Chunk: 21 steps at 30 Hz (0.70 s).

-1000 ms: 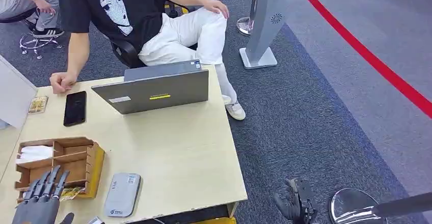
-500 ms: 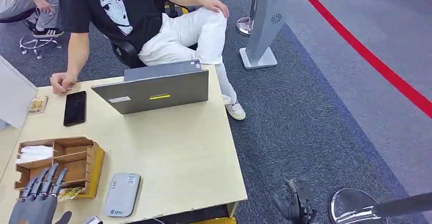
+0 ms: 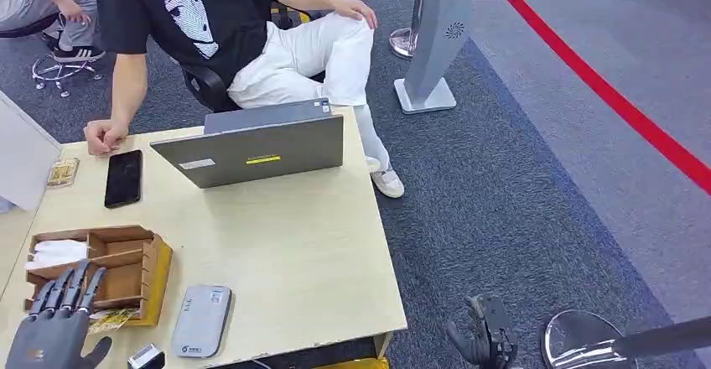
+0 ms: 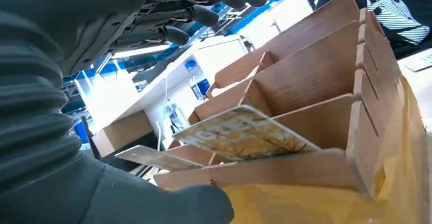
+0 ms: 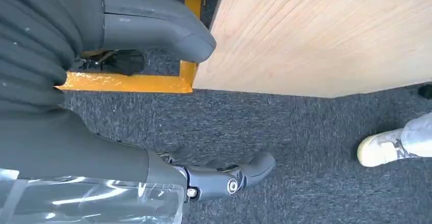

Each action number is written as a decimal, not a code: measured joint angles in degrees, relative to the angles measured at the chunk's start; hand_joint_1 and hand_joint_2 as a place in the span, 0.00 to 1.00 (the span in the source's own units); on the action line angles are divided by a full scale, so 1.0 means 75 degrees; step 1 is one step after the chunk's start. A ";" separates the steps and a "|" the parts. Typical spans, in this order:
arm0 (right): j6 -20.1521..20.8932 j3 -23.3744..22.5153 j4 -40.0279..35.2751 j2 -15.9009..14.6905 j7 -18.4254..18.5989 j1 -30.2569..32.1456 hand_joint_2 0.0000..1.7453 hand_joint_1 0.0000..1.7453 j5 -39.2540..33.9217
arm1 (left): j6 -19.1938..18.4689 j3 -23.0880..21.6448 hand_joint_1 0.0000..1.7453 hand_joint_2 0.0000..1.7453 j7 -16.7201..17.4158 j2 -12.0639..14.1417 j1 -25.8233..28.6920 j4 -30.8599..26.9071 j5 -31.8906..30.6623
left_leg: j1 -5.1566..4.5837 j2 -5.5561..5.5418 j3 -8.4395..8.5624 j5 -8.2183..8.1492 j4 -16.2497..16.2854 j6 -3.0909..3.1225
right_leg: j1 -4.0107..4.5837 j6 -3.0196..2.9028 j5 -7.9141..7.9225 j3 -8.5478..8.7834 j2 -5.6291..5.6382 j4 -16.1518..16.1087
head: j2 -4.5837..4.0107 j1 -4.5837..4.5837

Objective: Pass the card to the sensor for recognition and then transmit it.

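A: Where is the card [image 4: 239, 132] sitting?

B: It is lying tilted in the near slot of the wooden box [image 3: 126, 272] at the table's [image 3: 293, 252] near left corner, with the grey sensor [image 3: 201, 320] lying just beside the box.

A: What is the left hand [image 3: 54, 331] doing?

B: It is hovering at the box's near end, fingers [image 3: 71, 283] spread and straight, holding nothing.

A: And the right hand [image 3: 482, 340]?

B: It is hanging over the carpet beside the table, fingers loosely curled, holding nothing.
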 joint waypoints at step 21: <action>-0.0032 0.0052 0.0070 -0.0003 -0.0111 -0.0016 1.00 0.00 0.0321 | -0.0111 -0.0306 1.00 1.00 0.0023 0.0152 -0.0086 0.0399 0.0163 | 0.0000 -0.0001 -0.0002 0.0000 0.0000 0.0000 | 0.0000 0.0000 0.0000 0.0001 0.0000 0.0000 | 0.0000 0.0000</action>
